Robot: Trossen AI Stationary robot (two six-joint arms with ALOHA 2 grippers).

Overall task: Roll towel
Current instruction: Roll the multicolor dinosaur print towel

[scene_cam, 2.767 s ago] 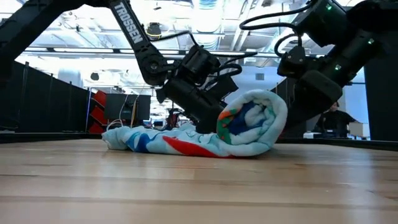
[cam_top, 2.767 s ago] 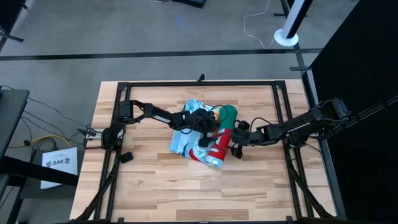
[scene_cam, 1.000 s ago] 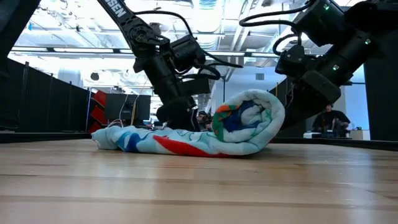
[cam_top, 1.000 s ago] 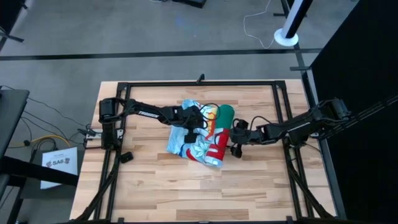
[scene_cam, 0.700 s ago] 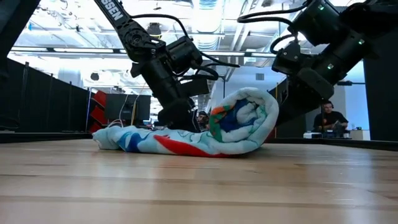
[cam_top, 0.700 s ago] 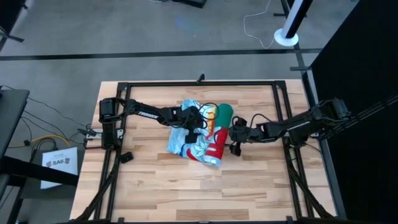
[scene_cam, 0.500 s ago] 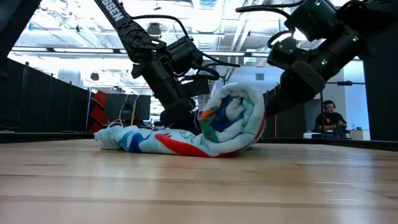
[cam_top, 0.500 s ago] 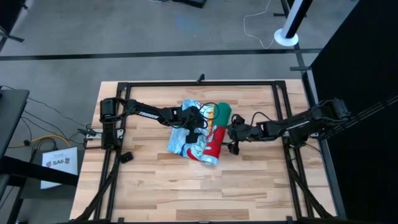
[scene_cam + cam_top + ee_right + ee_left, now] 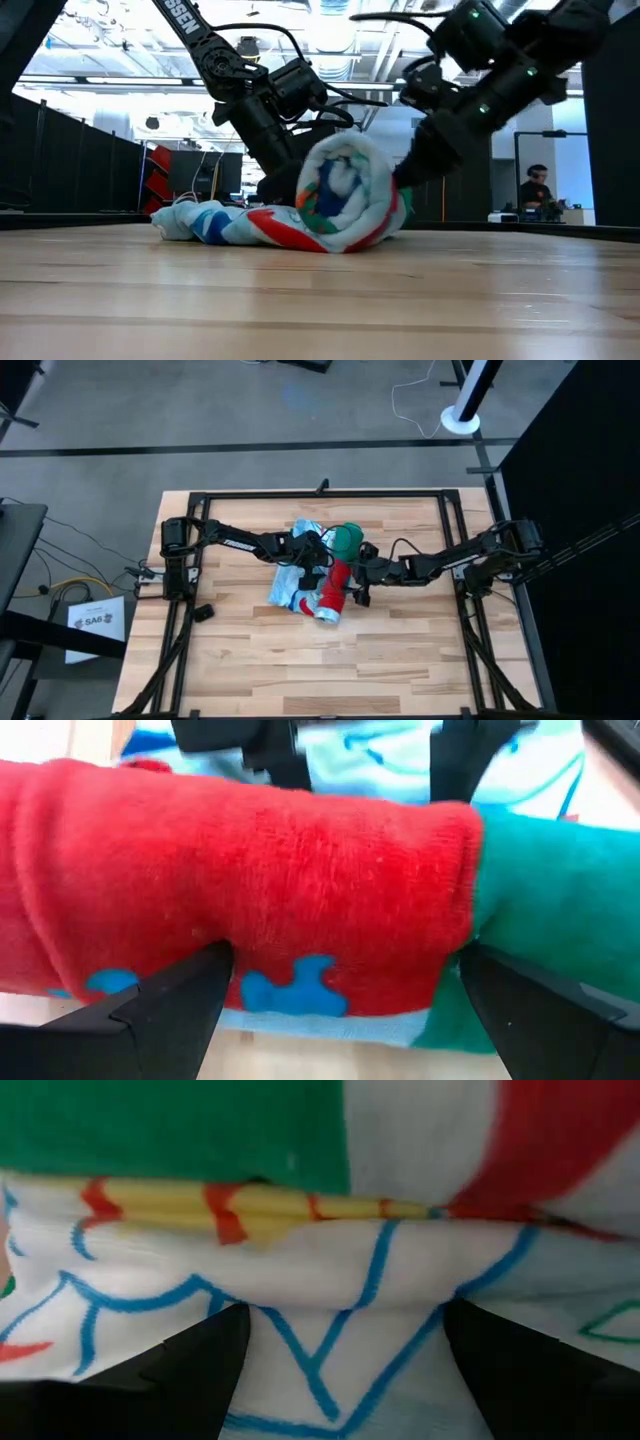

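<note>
The towel lies mid-table, partly rolled. Its thick roll (image 9: 338, 568) shows a green far end and a red near part, and in the low view (image 9: 345, 205) its spiral end faces the camera. The unrolled light-blue part (image 9: 290, 588) lies flat on the table to the roll's left. My left gripper (image 9: 313, 567) stands open on that flat part, right beside the roll. My right gripper (image 9: 357, 575) is open against the roll's right side. My left gripper has its spread fingers (image 9: 180, 1375) lying on the flat printed part (image 9: 330, 1360) just left of the roll, coming slanting down from the table's left. The cloth under them lies on the table. My right gripper has its spread fingers (image 9: 170, 1005) against the roll's right side (image 9: 300, 920), near the red part, coming slanting down from the table's right. The fingers stand apart along the roll. The roll rests on the towel's flat part.
A black metal frame (image 9: 325, 493) runs round the wooden table top. Bare wood (image 9: 330, 670) stretches toward the near edge. A person (image 9: 535, 190) sits in the room far behind the table.
My right gripper has moved toward the table's left edge, pushing the roll ahead of it. The roll has turned over onto the flat part, toward my left gripper, and grown thicker and rounder. The flat part has stayed in place, with less of it showing.
</note>
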